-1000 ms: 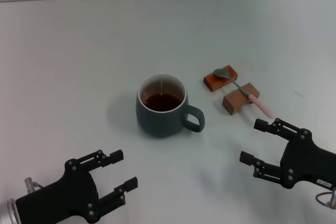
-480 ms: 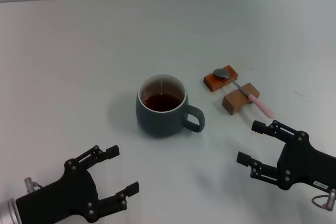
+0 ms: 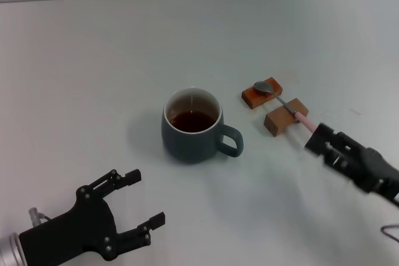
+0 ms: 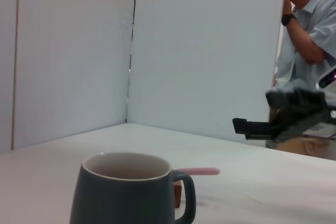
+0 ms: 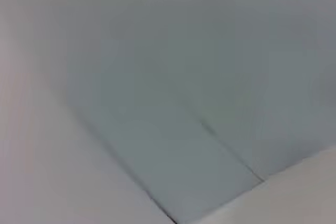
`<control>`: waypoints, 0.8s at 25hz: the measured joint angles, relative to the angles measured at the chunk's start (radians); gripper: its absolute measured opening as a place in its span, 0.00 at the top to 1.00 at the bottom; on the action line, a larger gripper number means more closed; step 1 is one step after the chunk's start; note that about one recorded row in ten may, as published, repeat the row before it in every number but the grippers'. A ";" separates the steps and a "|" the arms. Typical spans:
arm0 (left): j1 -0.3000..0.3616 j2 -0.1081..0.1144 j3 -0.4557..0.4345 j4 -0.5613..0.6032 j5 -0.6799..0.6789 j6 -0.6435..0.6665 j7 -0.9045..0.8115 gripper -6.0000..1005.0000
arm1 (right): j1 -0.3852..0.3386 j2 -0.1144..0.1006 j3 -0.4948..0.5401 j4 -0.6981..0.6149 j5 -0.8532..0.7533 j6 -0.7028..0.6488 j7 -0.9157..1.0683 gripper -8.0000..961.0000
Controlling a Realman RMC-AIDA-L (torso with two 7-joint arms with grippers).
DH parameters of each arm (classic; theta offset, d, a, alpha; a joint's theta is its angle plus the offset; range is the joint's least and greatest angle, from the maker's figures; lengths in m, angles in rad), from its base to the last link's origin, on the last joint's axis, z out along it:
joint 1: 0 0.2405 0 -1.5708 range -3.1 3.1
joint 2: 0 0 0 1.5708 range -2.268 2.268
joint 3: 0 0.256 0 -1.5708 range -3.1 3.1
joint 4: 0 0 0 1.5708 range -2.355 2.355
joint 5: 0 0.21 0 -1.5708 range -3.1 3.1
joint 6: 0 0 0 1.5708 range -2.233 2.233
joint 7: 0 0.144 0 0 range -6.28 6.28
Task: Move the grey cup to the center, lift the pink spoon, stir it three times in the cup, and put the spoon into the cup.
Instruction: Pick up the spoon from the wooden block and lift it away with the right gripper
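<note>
Where the white bench point(image 3: 93, 60) runs out in front of me, the grey cup point(image 3: 192, 126) sits upright near the middle, a squat blue-grey mug with a white inside and dark reddish-brown liquid. Its loop handle points toward my right and slightly toward me. In the left wrist view I see the cup point(image 4: 130, 190) side-on, with the handle on the side nearest the spoon.

The pink spoon point(image 3: 282, 106) lies just to the right of the cup, apart from it, bridged across two brown wooden blocks point(image 3: 275, 109). Its metal bowl rests on the farther block and the neck crosses the nearer one. The long axis runs diagonally, bowl end away from me and toward the cup, pale pink handle point(image 4: 198, 171) toward me and to my right.

My right claw point(image 3: 321, 140) is in the air well above the handle's tip, clear of it; I cannot tell how its fingers stand. My left claw point(image 3: 143, 206) hovers low at the near left, well apart from the cup, with its fingers spread wide and nothing between them.
</note>
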 joint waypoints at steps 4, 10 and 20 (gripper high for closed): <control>-0.001 -0.001 -0.010 -0.001 -0.002 -0.002 0.000 0.16 | -0.002 0.000 0.066 0.004 0.000 0.038 0.353 0.18; -0.002 0.001 -0.011 -0.001 -0.009 -0.001 0.000 0.16 | -0.030 0.000 0.092 0.002 0.000 0.088 0.642 0.18; 0.002 0.002 -0.025 -0.002 -0.010 -0.001 0.000 0.16 | -0.065 0.000 0.129 0.007 -0.001 0.184 0.763 0.18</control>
